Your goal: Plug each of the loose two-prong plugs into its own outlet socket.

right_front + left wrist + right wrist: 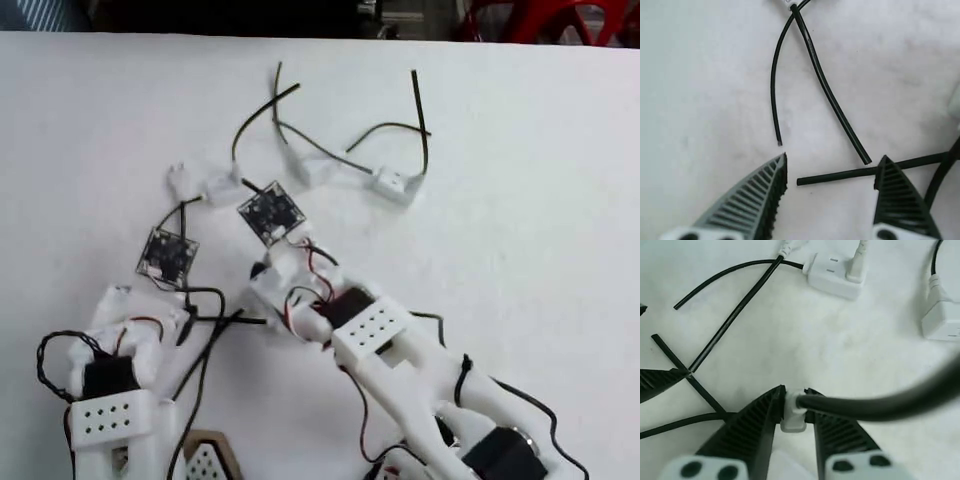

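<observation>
My right gripper (794, 391) is shut on a white two-prong plug (792, 415) just above the table; its thick black cable (880, 407) trails off to one side. Ahead lies a white outlet socket (832, 275) with another white plug (857, 260) seated in it. A second outlet (942, 320) lies off to the side. From above, three white outlets lie in a row (215, 185), (315, 170), (393, 183). My left gripper (834, 165) hangs open low over the table, with a loose black cable end (840, 175) lying between its fingers.
Thin black cables (815, 70) cross the white table (520, 150) and end loose near the left gripper. More cables (330, 150) loop behind the outlets. The two arms (115, 380), (375, 335) stand close together at the front. Dark floor and red chair legs (560, 20) lie beyond the far edge.
</observation>
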Controlling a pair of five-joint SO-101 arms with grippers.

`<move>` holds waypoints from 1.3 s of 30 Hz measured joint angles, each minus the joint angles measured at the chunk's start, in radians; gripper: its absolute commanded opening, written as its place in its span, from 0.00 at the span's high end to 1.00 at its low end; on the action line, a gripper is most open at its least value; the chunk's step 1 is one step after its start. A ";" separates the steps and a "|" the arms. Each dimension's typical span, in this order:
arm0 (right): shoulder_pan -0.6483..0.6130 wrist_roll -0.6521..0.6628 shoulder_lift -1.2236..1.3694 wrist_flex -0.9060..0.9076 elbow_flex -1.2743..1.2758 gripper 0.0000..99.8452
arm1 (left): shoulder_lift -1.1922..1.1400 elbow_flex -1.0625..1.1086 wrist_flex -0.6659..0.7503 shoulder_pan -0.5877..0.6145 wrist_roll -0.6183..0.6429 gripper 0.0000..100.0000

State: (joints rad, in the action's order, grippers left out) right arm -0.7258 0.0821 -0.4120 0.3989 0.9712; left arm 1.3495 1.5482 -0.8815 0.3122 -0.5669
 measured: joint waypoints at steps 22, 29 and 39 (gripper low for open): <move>0.043 0.057 0.098 -0.133 0.043 0.98 | 0.000 0.000 0.000 0.000 0.000 0.72; 0.043 0.057 0.086 -0.204 0.101 0.98 | 0.000 0.000 0.000 0.000 0.000 0.72; 0.043 0.107 0.083 -0.123 0.092 0.98 | 0.000 0.000 0.000 0.000 0.000 0.72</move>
State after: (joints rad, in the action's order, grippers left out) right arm -0.6828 0.1895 -0.3291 0.2762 1.0633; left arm 1.3495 1.5482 -0.8815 0.3122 -0.5669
